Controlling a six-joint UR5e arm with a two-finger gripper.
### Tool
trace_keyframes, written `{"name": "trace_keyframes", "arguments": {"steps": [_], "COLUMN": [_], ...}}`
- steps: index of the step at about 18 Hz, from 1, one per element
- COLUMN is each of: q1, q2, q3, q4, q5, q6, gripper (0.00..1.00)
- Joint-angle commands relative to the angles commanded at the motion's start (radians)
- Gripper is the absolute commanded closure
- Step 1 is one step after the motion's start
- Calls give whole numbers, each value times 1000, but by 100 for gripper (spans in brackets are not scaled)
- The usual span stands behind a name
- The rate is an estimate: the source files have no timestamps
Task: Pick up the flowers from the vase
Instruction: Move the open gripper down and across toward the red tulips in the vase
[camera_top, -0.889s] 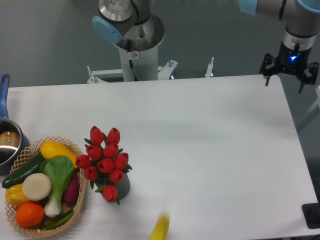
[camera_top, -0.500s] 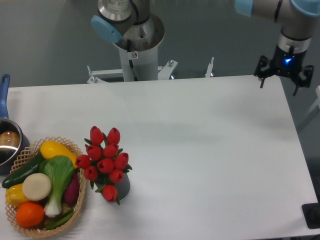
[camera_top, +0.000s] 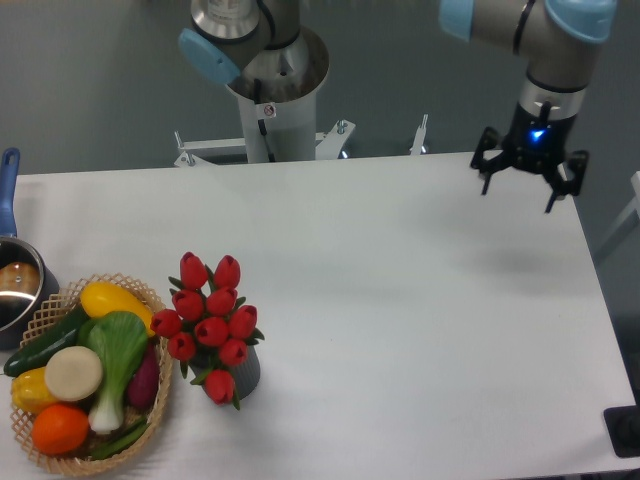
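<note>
The tool (camera_top: 528, 176) hangs above the far right part of the desk (camera_top: 420, 300) with its fingers spread apart and nothing between them, well apart from the flowers (camera_top: 210, 322). These stand in the vase (camera_top: 245, 374) near the front left, just beside the wicker basket (camera_top: 155, 395) of vegetables. The risks lie in the approach: a descent off-centre could tip the small vase, crush buds rather than catch stems, or brush the basket; a loose grip might drag the vase up too.
</note>
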Motion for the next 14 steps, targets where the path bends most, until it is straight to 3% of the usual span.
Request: {"name": "trace_keyframes", "arguments": {"steps": [2, 6, 12, 14], "q1": [-14, -54, -147, -173], "q2": [3, -1, -14, -43], "q3": [-5, -23, -37, -38], "q4": [2, 6, 22, 34], "q5": [-79, -372, -457, -514], "q6": [-37, -123, -163, -163], "gripper": [0, 0, 0, 0]}}
